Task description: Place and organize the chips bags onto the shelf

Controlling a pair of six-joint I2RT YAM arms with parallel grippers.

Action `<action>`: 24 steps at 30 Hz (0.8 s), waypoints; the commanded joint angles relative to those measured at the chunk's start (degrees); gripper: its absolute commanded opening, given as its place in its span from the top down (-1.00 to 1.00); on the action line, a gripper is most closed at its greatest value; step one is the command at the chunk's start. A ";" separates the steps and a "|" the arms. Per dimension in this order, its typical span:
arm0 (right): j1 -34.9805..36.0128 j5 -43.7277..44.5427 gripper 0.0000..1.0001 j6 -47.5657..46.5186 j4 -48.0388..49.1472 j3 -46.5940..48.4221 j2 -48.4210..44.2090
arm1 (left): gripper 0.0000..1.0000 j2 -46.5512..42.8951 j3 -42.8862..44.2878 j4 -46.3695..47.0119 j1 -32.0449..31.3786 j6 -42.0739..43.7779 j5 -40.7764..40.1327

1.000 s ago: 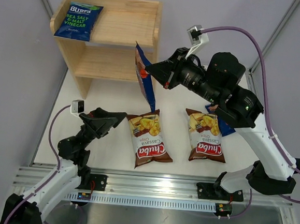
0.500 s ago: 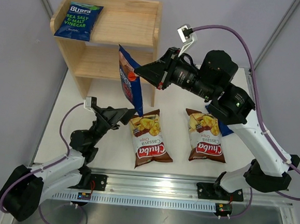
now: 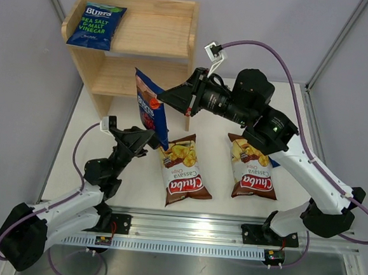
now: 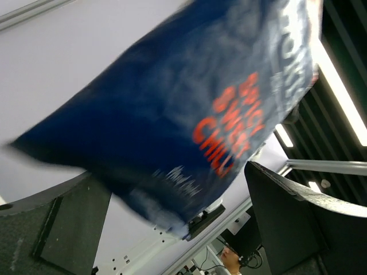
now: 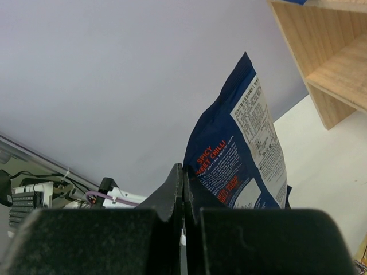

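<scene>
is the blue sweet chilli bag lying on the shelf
No, the right pincer holds the blue bag up in the air near the shelf, not on it.

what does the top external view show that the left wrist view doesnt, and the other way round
Only the top external view: the shelf with a Burts sea salt bag on its top tier, two Chuba bags lying flat on the table, and the right hand shut on the upper edge of the held blue bag.
Only the left wrist view: the bag's red spicy sweet chilli print, readable up close.
Both: the held blue bag in the air, with the open left hand at its lower end.
</scene>
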 commanded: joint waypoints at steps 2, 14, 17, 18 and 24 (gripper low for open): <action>-0.25 -1.68 1.00 1.80 7.07 -2.62 -3.98 | -0.98 -2.56 2.04 21.85 -0.61 3.22 -2.59; -0.43 10.61 1.00 -4.70 7.25 -11.68 -11.54 | -0.26 -6.25 -1.39 20.80 -0.61 4.01 -4.26; -0.43 10.01 1.00 -4.88 7.95 -13.17 -11.90 | -0.21 -6.78 -1.12 20.00 -0.61 4.63 -4.09; -0.43 10.09 1.00 -4.97 7.95 -13.70 -11.99 | -0.19 -6.86 -1.30 20.00 -0.61 4.63 -4.26; -0.61 10.62 1.00 -4.71 9.62 -18.70 -14.09 | -0.18 -8.80 -1.12 17.81 -0.61 6.30 -4.44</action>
